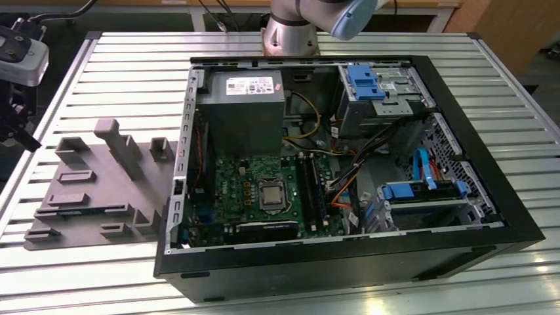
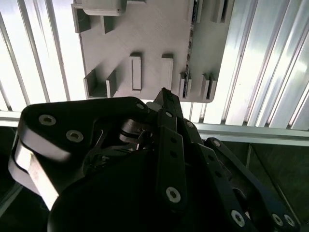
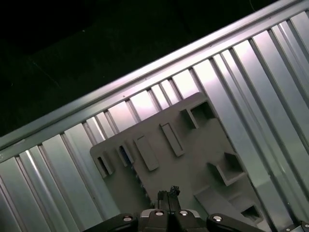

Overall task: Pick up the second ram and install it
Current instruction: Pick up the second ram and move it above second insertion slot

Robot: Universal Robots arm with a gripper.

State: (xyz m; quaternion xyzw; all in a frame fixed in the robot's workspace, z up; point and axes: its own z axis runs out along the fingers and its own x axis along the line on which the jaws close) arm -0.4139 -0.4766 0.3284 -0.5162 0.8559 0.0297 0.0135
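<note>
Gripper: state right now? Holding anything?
Gripper: closed, nothing visible in it, above the grey fixture plate.

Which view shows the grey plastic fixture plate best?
The exterior view: the whole grey plastic fixture plate lies beside the open black computer case. The first wrist view shows most of it from above; the second wrist view crops it.

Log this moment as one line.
gripper: shut, above grey fixture plate | computer case: open, on slatted table beside plate
</note>
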